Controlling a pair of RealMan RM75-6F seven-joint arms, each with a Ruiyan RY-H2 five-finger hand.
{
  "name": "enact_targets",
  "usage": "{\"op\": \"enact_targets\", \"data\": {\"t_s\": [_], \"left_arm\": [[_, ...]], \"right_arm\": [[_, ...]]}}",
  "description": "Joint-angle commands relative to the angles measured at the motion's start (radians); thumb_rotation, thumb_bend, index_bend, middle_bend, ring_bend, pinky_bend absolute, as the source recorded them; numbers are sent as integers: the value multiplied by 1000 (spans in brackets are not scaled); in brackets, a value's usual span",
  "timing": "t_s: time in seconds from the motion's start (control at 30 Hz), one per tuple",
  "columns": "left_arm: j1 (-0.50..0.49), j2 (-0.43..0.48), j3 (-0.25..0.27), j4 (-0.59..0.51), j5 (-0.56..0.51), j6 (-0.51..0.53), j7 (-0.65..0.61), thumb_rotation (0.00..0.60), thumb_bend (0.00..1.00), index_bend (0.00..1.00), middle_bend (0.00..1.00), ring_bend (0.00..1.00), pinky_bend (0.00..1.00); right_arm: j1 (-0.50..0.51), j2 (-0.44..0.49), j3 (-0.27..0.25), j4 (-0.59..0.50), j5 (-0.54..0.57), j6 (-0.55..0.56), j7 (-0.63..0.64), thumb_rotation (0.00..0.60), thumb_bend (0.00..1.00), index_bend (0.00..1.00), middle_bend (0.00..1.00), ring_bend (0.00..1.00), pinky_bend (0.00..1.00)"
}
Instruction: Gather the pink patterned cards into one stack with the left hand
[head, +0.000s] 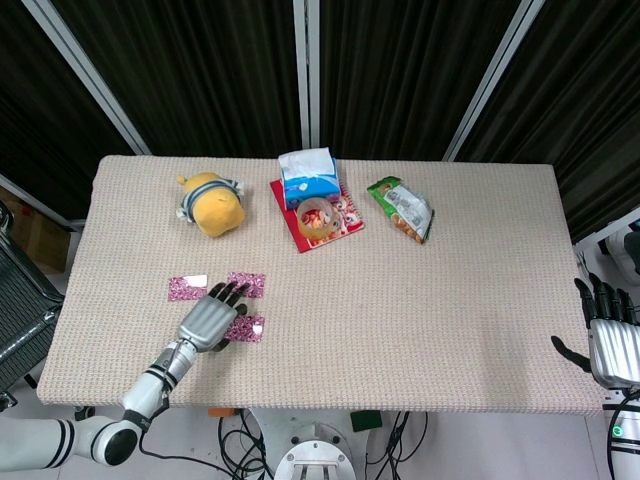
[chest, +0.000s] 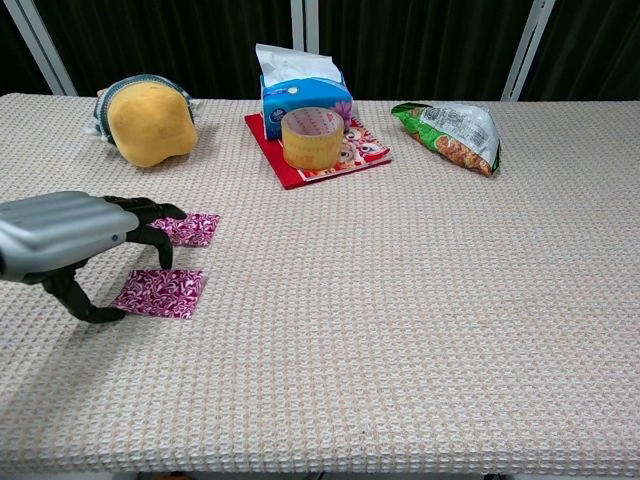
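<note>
Three pink patterned cards lie apart at the front left of the table. In the head view one card with a white patch is on the left, a second to its right, and a third nearer the front edge. My left hand sits among them, partly over the near card, with fingers curved and spread; the thumb touches that card's left edge. The far card lies just past the fingertips. My right hand hangs with fingers apart off the table's right edge and holds nothing.
At the back stand a yellow plush toy, a blue tissue box, a tape roll on a red card, and a green snack bag. The woven table top stretches to the right.
</note>
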Motion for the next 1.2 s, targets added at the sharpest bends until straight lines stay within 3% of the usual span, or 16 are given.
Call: {"op": "enact_targets", "data": {"t_s": [0.03, 0.53, 0.87, 1.2], "left_arm": [[5, 14, -3, -10, 9, -7, -24, 600, 213, 344, 0, 0, 105], [41, 128, -29, -36, 86, 28, -169, 600, 213, 344, 0, 0, 105], [38, 179, -52, 131, 90, -31, -279, 600, 213, 345, 0, 0, 104], [8, 142, -72, 318, 118, -139, -428, 600, 216, 347, 0, 0, 105]], "right_arm": [[1, 0, -1, 0, -1, -2, 0, 551, 491, 0, 0, 0, 0], [3, 9, 0, -20, -6, 4, -24, 552, 490, 0, 0, 0, 0], [6, 16, 2, -42, -8, 8, -47, 553, 490, 0, 0, 0, 0], [3, 21, 6, -59, -4, 21, -58, 552, 490, 0, 0, 0, 0]]}}
